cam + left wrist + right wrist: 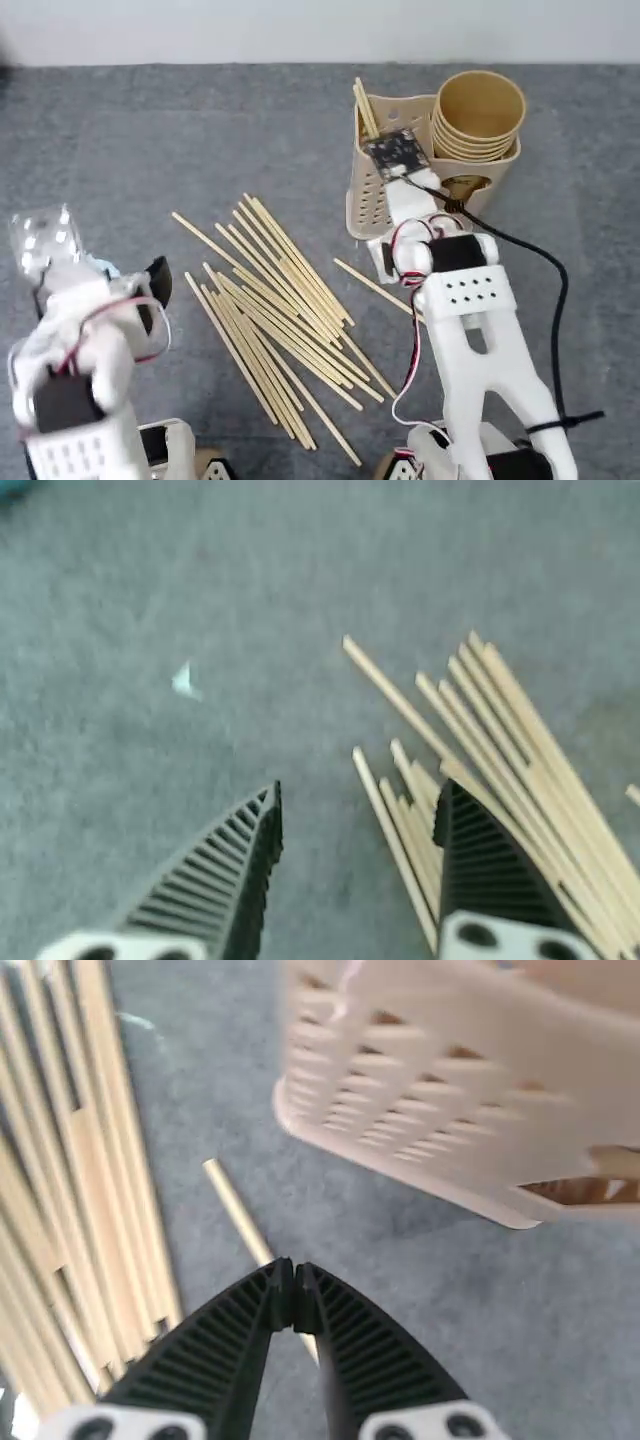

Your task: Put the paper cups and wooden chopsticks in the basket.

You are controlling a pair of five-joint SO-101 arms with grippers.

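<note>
We see the right gripper (292, 1272) pressed together just over a stray chopstick (237, 1210), near the basket (450, 1120) holding the cups (482, 108). The left gripper (362, 790) is spread at the edge of the chopstick pile (280, 310).

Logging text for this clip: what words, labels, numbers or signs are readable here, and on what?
None can be read in any view.
The paper cups, the basket and the wooden chopsticks show no print.
Any marking on the circuit board at the right arm's wrist is too small to read.
</note>
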